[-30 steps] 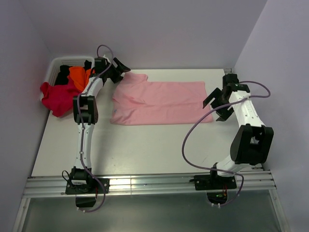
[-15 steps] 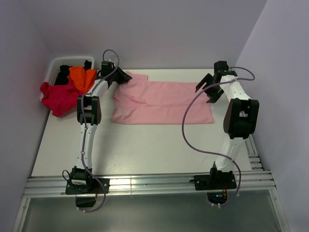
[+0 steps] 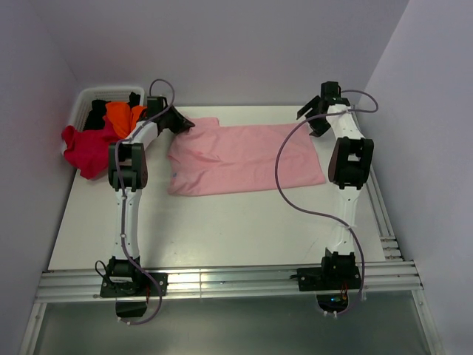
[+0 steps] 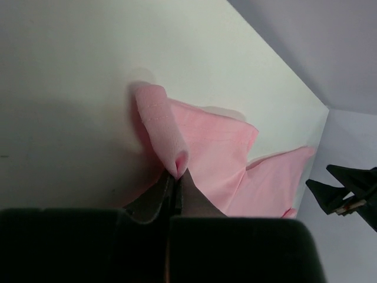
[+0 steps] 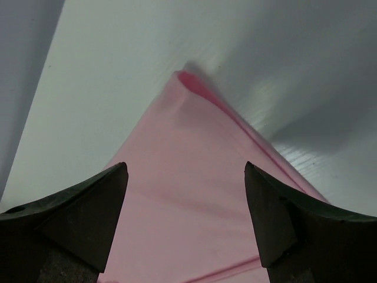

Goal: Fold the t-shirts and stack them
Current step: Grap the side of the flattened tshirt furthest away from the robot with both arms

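Looking down over the white table, I see the light pink t-shirt spread across its far half, mostly flat, its long side running left to right. The left claw sits at the shirt's far left corner, clenched on a pinch of the pink cloth. In the wrist view its two fingers are pressed together, and a small rolled fold with a stitched hem stands up out of them. That corner is lifted off the table and the cloth around it is rumpled.

The right claw hangs over the far right corner of the same shirt, released, with its fingers spread wide and nothing between them. The pointed corner of the cloth lies on the table below the gap, with a slight curl at its tip. I cannot tell whether the fingertips touch the fabric.

Both arms are stretched well out from their bases at the near edge, and a purple cable loops down from the right arm across the shirt's right end.

A white basket sits in the far left corner by the wall. The black shirt lies inside it, and the orange shirt is heaped at its right side, just beside the left arm. The crimson shirt spills over the basket's near edge and hangs past the table's left side. All three are crumpled, well apart from the pink one.
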